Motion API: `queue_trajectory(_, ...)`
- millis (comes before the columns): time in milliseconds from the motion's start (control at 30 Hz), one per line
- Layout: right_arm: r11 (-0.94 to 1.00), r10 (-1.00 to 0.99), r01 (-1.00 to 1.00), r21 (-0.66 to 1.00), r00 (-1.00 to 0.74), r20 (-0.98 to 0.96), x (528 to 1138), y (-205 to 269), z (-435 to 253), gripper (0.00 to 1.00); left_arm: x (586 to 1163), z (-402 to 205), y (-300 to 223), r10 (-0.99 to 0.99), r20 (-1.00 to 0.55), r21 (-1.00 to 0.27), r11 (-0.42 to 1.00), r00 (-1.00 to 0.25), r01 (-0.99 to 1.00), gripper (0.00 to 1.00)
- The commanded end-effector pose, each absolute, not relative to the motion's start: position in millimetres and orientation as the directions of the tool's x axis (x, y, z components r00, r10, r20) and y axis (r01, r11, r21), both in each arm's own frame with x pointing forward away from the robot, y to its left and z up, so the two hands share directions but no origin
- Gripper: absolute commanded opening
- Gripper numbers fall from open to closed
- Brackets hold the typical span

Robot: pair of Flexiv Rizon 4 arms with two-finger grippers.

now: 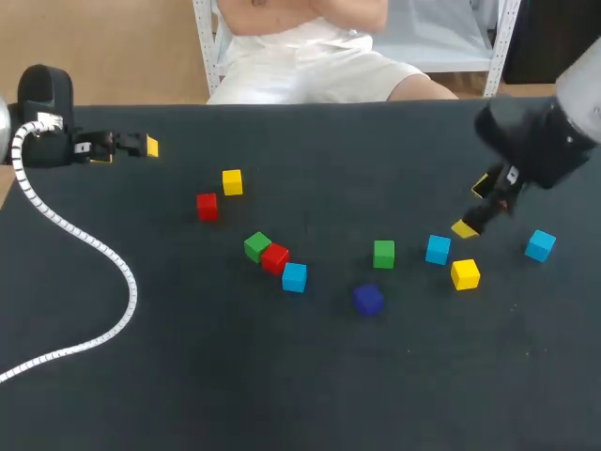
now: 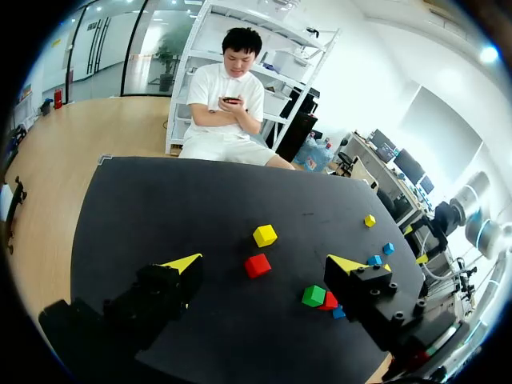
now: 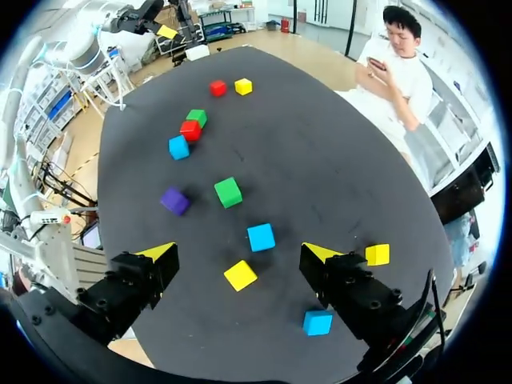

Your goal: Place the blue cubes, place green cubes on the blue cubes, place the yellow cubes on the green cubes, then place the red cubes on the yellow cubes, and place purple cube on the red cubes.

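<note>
Cubes lie scattered on the dark table (image 1: 188, 357). At the left middle are a yellow cube (image 1: 232, 181) and a red cube (image 1: 207, 206). A green cube (image 1: 256, 246), a red cube (image 1: 274, 257) and a blue cube (image 1: 294, 276) touch in a row. Further right lie the purple cube (image 1: 367, 299), a green cube (image 1: 383, 253), a blue cube (image 1: 438, 249), a yellow cube (image 1: 465, 273) and a blue cube (image 1: 540, 244). My right gripper (image 1: 472, 207) hangs open above the blue (image 3: 261, 237) and yellow (image 3: 240, 274) cubes. My left gripper (image 1: 131, 146) is open at the far left, holding nothing.
A white ribbed cable (image 1: 94, 249) runs from my left arm across the table's left side to the left edge of the head view. Another yellow cube (image 3: 377, 254) lies beside my right gripper near the table's far right edge, hidden under the arm in the head view.
</note>
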State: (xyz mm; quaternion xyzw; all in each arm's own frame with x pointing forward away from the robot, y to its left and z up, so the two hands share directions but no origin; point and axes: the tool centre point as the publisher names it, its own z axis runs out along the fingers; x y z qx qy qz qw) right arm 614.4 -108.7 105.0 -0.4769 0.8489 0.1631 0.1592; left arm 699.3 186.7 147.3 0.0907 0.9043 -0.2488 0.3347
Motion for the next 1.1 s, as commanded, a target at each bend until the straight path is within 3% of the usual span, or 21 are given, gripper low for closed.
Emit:
queue_trajectory(33, 0.46, -0.761, -0.868, 0.187, -0.494, -0.421, 621.6, -107.6, 105.0, 1.0, 699.5, 149.1, 185.2, -0.001, -0.645, -0.385, 0.864, -0.764, 0.324, 1.0)
queue_trajectory(400, 0.46, -0.761, -0.868, 0.187, -0.494, -0.421, 621.6, -107.6, 105.0, 1.0, 699.5, 149.1, 185.2, -0.001, -0.645, -0.385, 0.864, -0.764, 0.324, 1.0)
queue_trajectory(700, 0.253, -0.907, -0.963, 0.089, -0.268, -0.325, 591.7, -67.8, 70.9, 1.0, 699.5, 149.1, 185.2, -0.001, -0.645, -0.385, 0.864, -0.764, 0.324, 1.0)
queue_trajectory(1100, 0.236, -0.909, -0.969, 0.077, -0.248, -0.336, 627.1, -88.2, 38.5, 1.0, 699.5, 149.1, 185.2, -0.001, -0.645, -0.385, 0.864, -0.764, 0.324, 1.0)
